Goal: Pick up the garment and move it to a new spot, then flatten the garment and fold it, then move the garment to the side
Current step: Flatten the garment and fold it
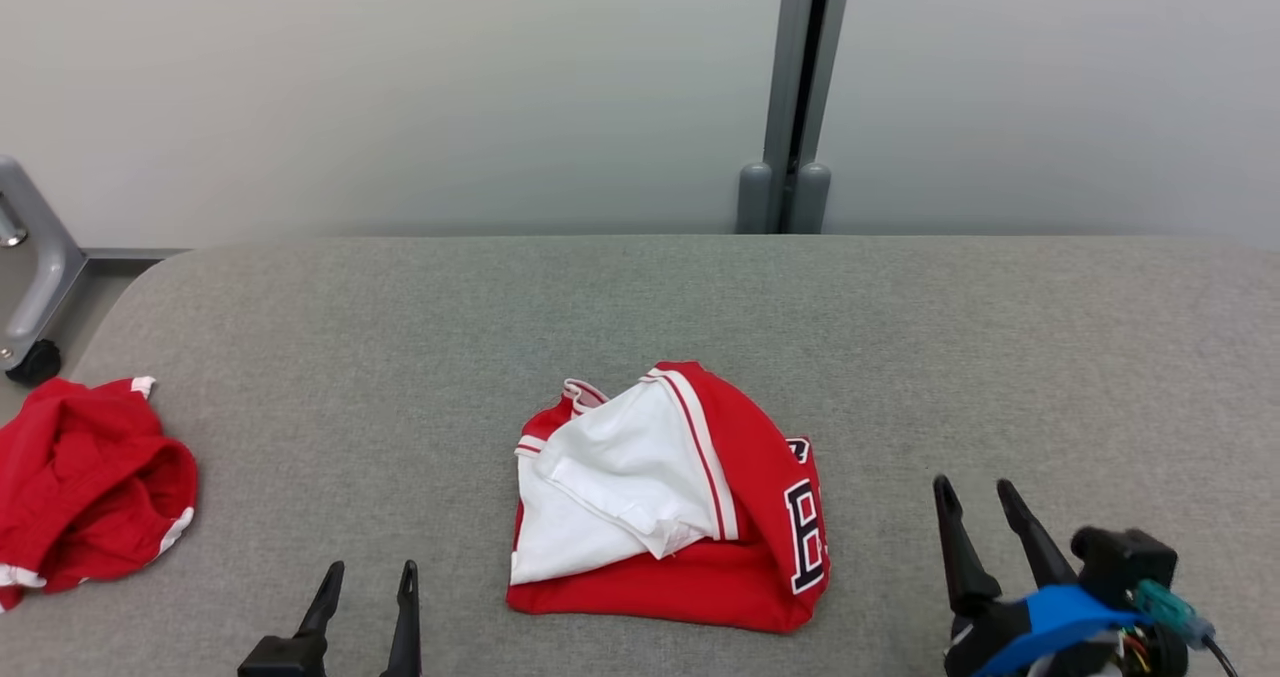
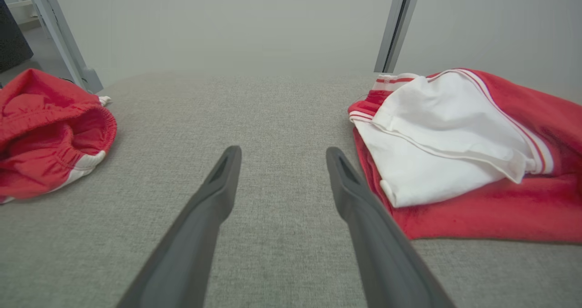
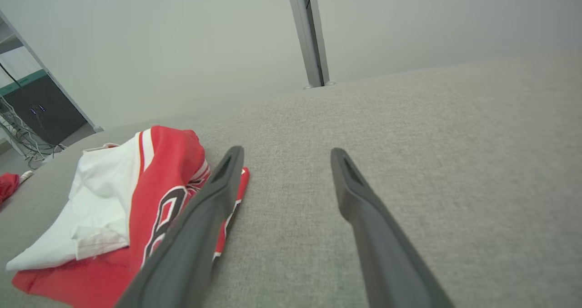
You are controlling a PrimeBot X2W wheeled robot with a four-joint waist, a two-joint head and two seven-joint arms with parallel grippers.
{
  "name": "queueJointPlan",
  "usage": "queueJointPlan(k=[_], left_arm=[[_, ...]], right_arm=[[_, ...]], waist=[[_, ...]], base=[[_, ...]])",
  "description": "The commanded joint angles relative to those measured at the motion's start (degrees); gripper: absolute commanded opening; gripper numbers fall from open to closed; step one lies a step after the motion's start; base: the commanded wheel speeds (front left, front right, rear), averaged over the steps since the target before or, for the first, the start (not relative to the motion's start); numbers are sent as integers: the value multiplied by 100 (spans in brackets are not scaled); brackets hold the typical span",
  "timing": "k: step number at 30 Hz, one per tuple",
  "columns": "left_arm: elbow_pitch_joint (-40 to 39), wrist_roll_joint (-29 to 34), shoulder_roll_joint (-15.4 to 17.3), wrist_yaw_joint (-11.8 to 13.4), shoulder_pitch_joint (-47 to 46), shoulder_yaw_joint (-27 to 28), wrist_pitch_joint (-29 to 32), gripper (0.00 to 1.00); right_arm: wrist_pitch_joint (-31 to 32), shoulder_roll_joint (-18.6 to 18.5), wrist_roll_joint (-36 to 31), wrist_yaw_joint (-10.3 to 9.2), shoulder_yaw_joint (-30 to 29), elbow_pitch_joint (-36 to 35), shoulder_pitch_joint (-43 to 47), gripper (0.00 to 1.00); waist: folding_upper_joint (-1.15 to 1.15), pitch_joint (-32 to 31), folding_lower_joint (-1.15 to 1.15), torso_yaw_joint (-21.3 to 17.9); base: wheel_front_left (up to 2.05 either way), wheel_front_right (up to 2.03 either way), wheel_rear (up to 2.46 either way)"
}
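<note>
A grey woven-fabric tabletop [image 1: 640, 307] with a rounded far-left corner runs back to a plain pale wall [image 1: 400, 87]. The garment [image 1: 680, 497] is red with white panels, striped trim and a black-and-white letter on its right side. It lies loosely folded on the middle of the tabletop. Behind the garment a grey upright post [image 1: 795, 97] stands against the wall. Well to the garment's left a crumpled red cloth [image 1: 85, 487] sits at the tabletop's edge, with a grey wheeled frame [image 1: 30, 277] on the floor beyond it. The left end effector [image 1: 372, 567] hovers near the garment's left, fingers spread wide and empty. The right end effector [image 1: 972, 485] is off to the garment's right, likewise spread wide with nothing between its fingers.
</note>
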Motion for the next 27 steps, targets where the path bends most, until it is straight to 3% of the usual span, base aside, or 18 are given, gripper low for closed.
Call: queueJointPlan(k=[1, 17, 27], left_arm=[[-48, 47, -3, 22, 108, 42, 0, 100], [-150, 169, -81, 47, 223, 108, 0, 100], [-24, 131, -87, -8, 219, -28, 0, 100]], right_arm=[[-17, -10, 6, 0, -96, -44, 207, 100], [-17, -8, 90, 0, -174, -79, 545, 100], [-17, -11, 102, 0, 457, 491, -415, 100]], waist=[[0, -67, 0, -89], [0, -104, 0, -183], [0, 77, 0, 120]], base=[[0, 0, 0], [0, 0, 0], [0, 0, 0]])
